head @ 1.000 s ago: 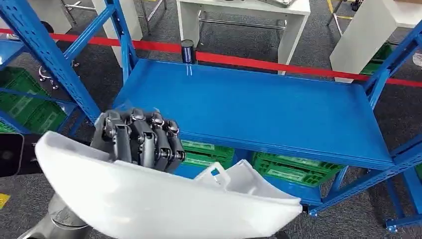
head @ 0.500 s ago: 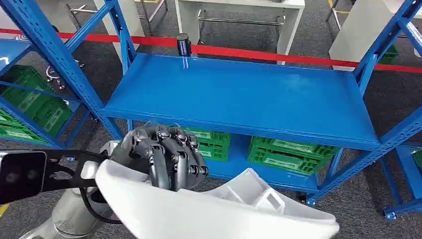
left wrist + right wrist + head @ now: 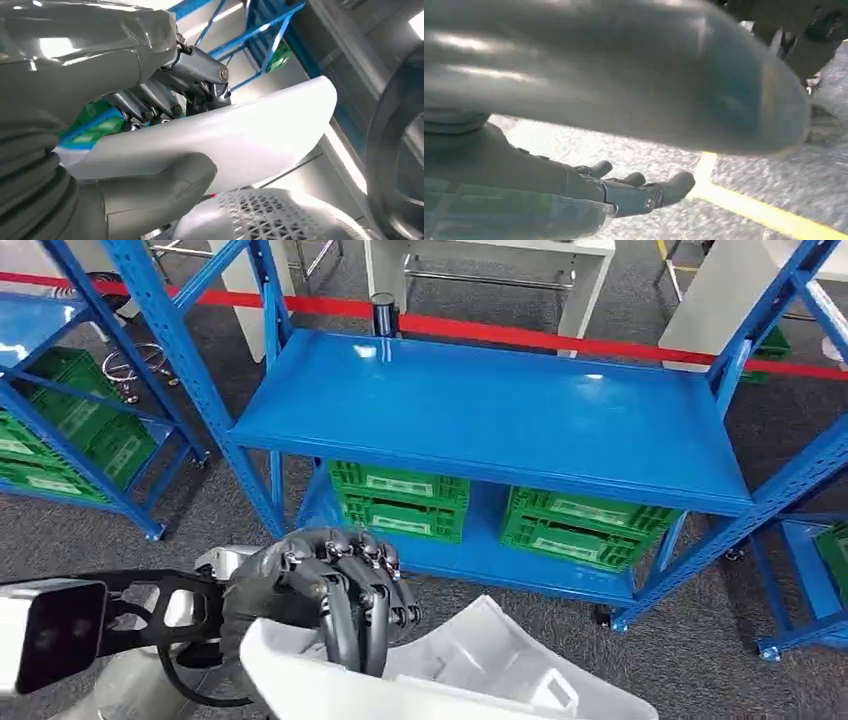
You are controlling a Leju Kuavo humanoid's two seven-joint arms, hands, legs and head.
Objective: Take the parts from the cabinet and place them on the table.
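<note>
My left hand (image 3: 330, 585) grips a large curved white plastic part (image 3: 450, 675) low in the head view, dark fingers hooked over its upper edge. In the left wrist view the thumb (image 3: 165, 182) presses under the white part (image 3: 235, 135) while the fingers (image 3: 165, 97) clamp it from the other side. The blue cabinet shelf (image 3: 500, 405) stands ahead of me with nothing on its top board. My right hand (image 3: 624, 192) hangs over grey floor, fingers apart, holding nothing.
Green crates (image 3: 400, 500) sit on the lower shelf of the blue cabinet, and more green crates (image 3: 70, 430) fill the rack at the left. A red barrier belt runs above the floor behind, with white tables (image 3: 480, 270) beyond. A yellow floor line (image 3: 764, 215) lies under my right hand.
The whole view has shifted: the cabinet now sits farther off and more floor shows before it. My left hand and the white part have sunk lower in the picture, grip unchanged.
</note>
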